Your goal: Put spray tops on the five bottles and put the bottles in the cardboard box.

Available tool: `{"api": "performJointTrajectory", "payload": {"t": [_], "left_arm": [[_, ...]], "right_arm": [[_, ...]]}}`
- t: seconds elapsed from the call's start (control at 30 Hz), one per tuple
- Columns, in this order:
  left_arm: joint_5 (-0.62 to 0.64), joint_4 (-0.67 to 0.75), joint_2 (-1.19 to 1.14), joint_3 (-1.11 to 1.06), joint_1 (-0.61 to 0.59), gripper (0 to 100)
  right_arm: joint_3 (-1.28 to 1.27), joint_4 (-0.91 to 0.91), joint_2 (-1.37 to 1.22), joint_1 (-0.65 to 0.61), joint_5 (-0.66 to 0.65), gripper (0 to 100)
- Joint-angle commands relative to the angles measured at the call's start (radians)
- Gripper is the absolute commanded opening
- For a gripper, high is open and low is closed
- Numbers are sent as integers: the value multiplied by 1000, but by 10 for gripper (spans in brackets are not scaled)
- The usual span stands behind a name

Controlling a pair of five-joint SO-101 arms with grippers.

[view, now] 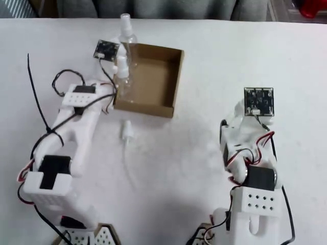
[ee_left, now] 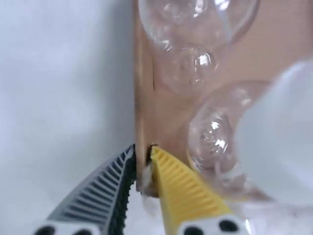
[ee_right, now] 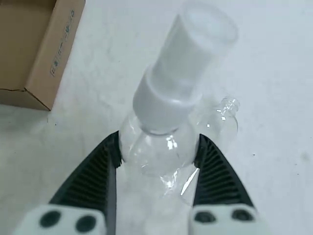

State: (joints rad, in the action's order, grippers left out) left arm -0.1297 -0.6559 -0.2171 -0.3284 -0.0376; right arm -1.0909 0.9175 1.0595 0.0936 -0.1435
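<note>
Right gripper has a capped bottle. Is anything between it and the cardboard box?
Nothing visible does. The capped bottle in the right gripper has open table up to the near wall of the cardboard box. The loose spray top lies off that line, by the box wall facing the arms.

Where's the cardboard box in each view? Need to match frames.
High view: cardboard box, top centre.
Left wrist view: its wall clamped by the left gripper, bottles inside.
Right wrist view: its corner, beyond the gripped bottle.
Shared landmark: the white table.
</note>
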Motion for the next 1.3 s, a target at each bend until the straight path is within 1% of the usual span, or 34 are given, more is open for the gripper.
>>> {"api": "performJointTrajectory", "payload": {"t": [0.0,0.13,0.4,0.5,0.6,0.7,0.9,1.1,1.27], "left_arm": [[8,-35,4,9,38,31],[8,-54,4,9,59,31],[8,-55,4,8,59,31],[11,-81,8,9,61,31],[71,-97,12,9,76,31],[98,-107,12,9,82,31],[100,-112,12,6,93,31],[100,-143,12,6,139,31],[100,-152,13,6,139,31]], "right_arm": [[-11,2,-21,-1,9,17],[-11,1,-21,-1,9,17],[-11,1,-21,-1,9,17],[-11,-1,-21,-1,11,17],[-11,-1,-21,-1,11,17],[-11,-1,-21,-1,11,17],[-11,1,-21,1,9,17],[-11,-1,-22,1,9,17],[-11,-1,-24,1,9,17]]}}
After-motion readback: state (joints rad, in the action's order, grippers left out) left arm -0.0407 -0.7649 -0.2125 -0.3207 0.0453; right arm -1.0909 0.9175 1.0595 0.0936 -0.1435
